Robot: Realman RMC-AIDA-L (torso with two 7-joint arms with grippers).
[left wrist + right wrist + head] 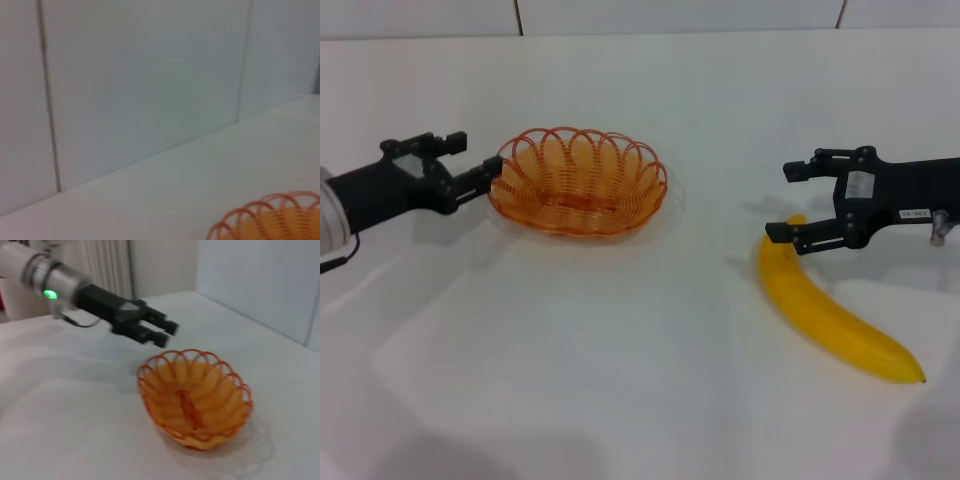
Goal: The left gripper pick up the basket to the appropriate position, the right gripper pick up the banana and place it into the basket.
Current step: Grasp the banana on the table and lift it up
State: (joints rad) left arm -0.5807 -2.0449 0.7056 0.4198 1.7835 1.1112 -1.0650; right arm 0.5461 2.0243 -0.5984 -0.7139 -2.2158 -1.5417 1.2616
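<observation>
The orange wire basket (582, 208) stands empty on the white table, left of centre; it also shows in the left wrist view (272, 220) and the right wrist view (197, 402). My left gripper (480, 157) is open right at the basket's left rim, with its lower finger at the wire; the right wrist view shows this gripper (166, 333) just beside the rim. The yellow banana (830, 315) lies on the table at the right. My right gripper (788, 200) is open and empty at the banana's far end, its lower finger in front of the tip.
The white table (620, 360) runs under everything, with bare surface between basket and banana and along the front. A pale panelled wall (670, 15) closes the back edge.
</observation>
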